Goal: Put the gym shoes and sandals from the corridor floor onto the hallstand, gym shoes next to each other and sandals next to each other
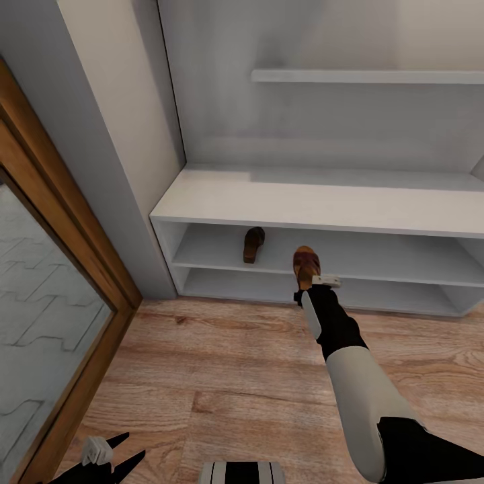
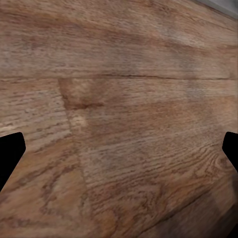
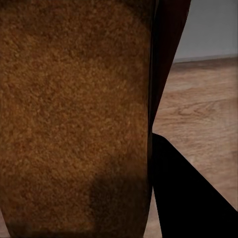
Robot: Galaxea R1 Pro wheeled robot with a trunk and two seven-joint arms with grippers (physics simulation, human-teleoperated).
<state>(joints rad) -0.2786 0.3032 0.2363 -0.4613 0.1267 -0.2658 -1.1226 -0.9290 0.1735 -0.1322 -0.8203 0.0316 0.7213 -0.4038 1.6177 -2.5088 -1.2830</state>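
- At the bottom left of the head view, the left gripper hangs low over the wood floor, its dark fingers spread wide, nothing between them.
- Right of centre, the right gripper is clamped on a brown sandal, held at the front edge of the rack's middle shelf.
- Further in, left of centre, the other sandal lies on that same shelf.
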